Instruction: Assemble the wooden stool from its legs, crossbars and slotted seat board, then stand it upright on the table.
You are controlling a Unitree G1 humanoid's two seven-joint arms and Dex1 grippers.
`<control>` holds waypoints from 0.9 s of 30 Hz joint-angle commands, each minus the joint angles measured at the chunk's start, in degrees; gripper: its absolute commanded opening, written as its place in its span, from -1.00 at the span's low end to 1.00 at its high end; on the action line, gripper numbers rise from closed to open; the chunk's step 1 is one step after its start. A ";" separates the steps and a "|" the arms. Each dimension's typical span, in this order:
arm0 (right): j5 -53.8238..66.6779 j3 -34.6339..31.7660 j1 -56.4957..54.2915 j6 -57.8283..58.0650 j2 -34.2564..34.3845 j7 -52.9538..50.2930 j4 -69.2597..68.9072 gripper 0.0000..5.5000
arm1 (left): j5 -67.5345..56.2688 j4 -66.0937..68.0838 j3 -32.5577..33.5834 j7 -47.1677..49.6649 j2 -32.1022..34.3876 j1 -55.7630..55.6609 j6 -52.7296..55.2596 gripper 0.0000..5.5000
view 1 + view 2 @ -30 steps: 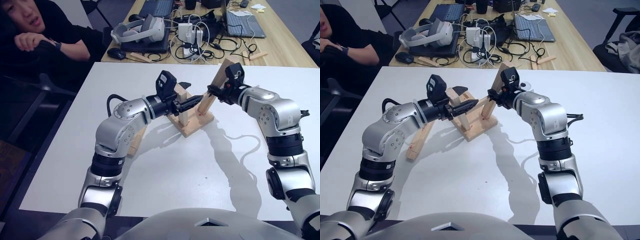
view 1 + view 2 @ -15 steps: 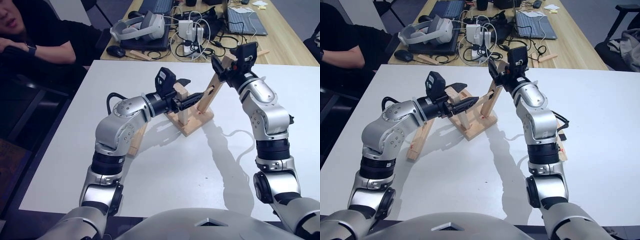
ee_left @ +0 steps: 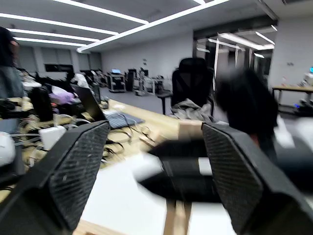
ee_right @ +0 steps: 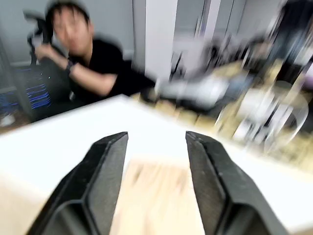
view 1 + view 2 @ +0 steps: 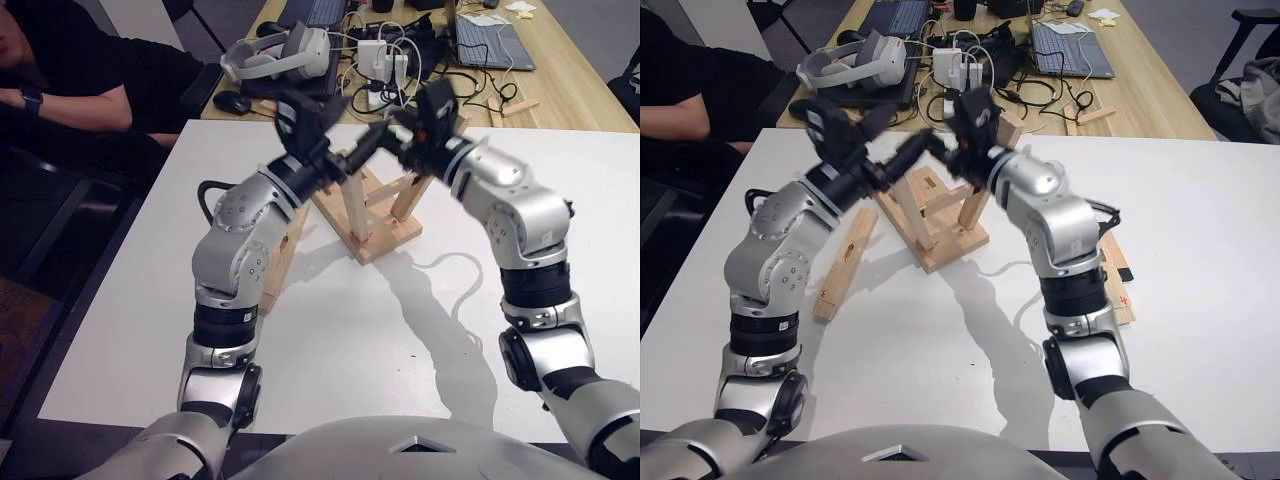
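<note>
The part-built wooden stool (image 5: 378, 238) lies seat board down on the white table (image 5: 330, 350), with legs (image 5: 354, 205) and a crossbar (image 5: 386, 186) sticking up. My left gripper (image 3: 155, 127) is raised above the stool's left side, open with nothing between its fingers. My right gripper (image 4: 156, 134) hovers just above the stool's top, facing the left one, also open, with blurred wood (image 4: 159, 196) below its fingers. The two grippers nearly meet in mid-air, the left gripper (image 5: 365, 145) and the right gripper (image 5: 402, 140) close together.
A loose wooden part (image 5: 845, 262) lies on the table under my left arm, and more loose parts (image 5: 1116, 278) lie beside my right arm. Behind the table a desk (image 5: 560, 95) holds a headset (image 5: 275, 60), cables and laptops.
My left gripper has lifted from beside the stool's legs. My right gripper has let go of the slanted leg's top and swung left toward the left gripper.
</note>
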 commanded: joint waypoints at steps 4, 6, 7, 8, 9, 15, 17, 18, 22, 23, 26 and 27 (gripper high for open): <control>-0.83 1.56 5.77 11.21 5.93 -6.79 4.89 -0.63 | 1.34 -2.98 -1.11 6.65 -5.45 1.55 -2.01 0.27; -1.84 1.04 4.64 4.01 7.15 -7.74 2.37 -0.75 | 1.54 -2.40 -0.78 7.54 -5.88 0.94 -2.66 0.27; -2.54 0.71 3.99 0.55 7.59 -8.33 1.05 -0.81 | 1.62 -2.06 -0.57 7.91 -6.03 0.53 -3.07 0.27; -3.21 0.25 3.07 -2.13 7.73 -8.87 -0.29 -0.88 | 1.61 -1.69 -0.29 8.34 -6.26 0.04 -3.47 0.27; -3.75 -0.55 1.73 -4.29 7.86 -9.57 -1.37 -0.97 | 1.60 -1.28 0.11 8.82 -6.41 -0.59 -3.94 0.27; -6.18 -3.02 -6.20 -6.94 9.60 -13.52 0.48 -0.99 | 2.34 0.48 4.33 13.97 -6.82 -3.71 -6.80 0.27; -5.96 -3.14 -5.06 -3.20 11.37 -14.95 3.57 -0.99 | 2.71 0.64 4.97 15.20 -6.99 -3.86 -7.36 0.27; -5.07 -3.22 -2.80 0.97 12.51 -15.05 6.45 -0.99 | 2.74 0.57 5.24 15.65 -6.98 -3.91 -7.51 0.27; -5.07 -4.75 5.01 4.77 14.23 -16.23 16.03 -0.99 | 2.62 1.02 4.95 15.93 -6.88 -3.91 -7.44 0.27; -5.18 -4.39 4.89 3.74 14.39 -15.83 15.21 -0.99 | 2.47 0.84 5.06 16.10 -6.79 -3.59 -7.06 0.27; -7.65 -0.73 3.35 -5.39 13.37 -13.74 11.22 -0.99 | 2.45 0.74 4.71 16.06 -6.86 -2.67 -6.71 0.27; -9.01 0.88 2.96 -9.64 12.72 -12.97 9.71 -0.99 | 2.46 0.81 4.56 15.98 -6.89 -2.57 -6.70 0.27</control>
